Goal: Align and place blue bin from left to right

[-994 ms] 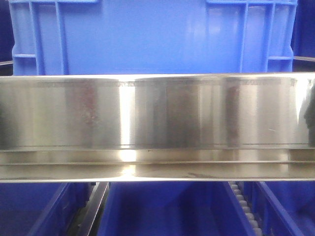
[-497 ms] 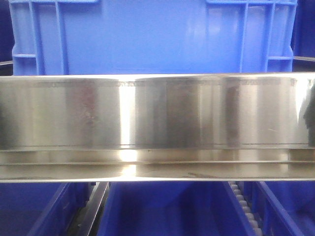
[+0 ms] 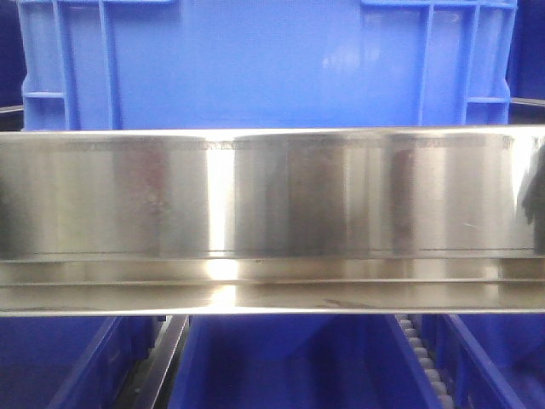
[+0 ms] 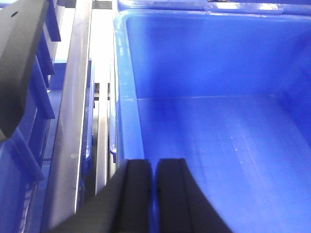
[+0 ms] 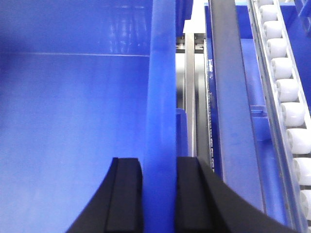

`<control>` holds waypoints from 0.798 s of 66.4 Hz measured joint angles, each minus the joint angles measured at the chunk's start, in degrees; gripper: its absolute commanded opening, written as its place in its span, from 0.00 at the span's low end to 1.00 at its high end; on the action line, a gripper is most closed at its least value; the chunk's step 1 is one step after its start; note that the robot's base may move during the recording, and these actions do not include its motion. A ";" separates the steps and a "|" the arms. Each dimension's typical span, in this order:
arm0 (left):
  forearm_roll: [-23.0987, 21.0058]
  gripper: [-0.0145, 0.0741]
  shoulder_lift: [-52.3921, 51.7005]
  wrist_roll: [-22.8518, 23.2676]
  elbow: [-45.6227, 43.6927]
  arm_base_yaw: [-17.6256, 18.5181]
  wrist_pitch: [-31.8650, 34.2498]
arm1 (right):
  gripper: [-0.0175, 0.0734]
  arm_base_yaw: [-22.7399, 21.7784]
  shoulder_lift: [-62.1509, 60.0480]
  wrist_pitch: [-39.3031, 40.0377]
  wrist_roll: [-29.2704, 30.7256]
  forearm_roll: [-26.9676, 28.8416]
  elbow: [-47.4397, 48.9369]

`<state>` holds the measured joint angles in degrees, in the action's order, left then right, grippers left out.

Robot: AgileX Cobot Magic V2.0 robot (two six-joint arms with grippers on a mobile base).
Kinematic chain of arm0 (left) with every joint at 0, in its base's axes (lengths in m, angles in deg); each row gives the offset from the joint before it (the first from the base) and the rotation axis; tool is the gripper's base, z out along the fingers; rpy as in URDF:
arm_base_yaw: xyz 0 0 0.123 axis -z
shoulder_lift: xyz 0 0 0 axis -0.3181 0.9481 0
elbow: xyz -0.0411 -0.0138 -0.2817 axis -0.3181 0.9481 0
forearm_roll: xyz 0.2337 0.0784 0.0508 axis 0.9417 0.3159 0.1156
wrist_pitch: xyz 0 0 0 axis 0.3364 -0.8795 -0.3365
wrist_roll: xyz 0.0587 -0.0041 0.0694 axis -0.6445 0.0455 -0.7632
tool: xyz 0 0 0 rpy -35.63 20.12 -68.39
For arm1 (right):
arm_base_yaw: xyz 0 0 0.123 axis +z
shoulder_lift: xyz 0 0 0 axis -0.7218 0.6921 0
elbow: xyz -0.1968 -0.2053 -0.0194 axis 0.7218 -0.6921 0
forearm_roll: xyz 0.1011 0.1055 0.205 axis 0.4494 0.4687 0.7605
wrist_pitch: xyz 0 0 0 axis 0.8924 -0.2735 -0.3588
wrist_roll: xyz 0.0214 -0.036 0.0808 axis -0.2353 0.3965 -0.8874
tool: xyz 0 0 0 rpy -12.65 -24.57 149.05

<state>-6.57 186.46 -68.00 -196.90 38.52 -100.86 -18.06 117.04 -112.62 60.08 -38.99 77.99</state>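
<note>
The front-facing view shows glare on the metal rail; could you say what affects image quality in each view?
Front-facing view: a bright vertical glare streak on the steel rail, sheen on the blue bin. Left wrist view: the gap beside the bin is blown out white, the left end effector dark and soft. Right wrist view: evenly lit, white rollers fairly crisp.

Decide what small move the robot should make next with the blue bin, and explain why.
Probably shift the blue bin slightly to the right, both arms together and level. The right gripper is shut on its right wall, and the left gripper sits closed at its left rim, so both ends seem controlled. The steel rail hides whether its base rests on anything.
</note>
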 measured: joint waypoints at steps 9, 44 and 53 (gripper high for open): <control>0.22 0.52 1.39 1.27 0.00 0.00 0.51 | 0.12 0.00 0.00 0.00 0.00 0.00 0.00; 3.14 0.46 7.41 4.23 0.00 0.00 2.80 | 0.12 0.00 0.00 0.00 0.00 0.00 0.00; 3.23 0.46 7.41 4.34 0.00 0.00 2.94 | 0.12 0.00 0.00 0.00 0.00 0.00 0.00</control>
<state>-3.34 193.87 -63.66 -196.90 38.52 -97.92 -18.06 117.04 -112.62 60.08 -38.99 77.99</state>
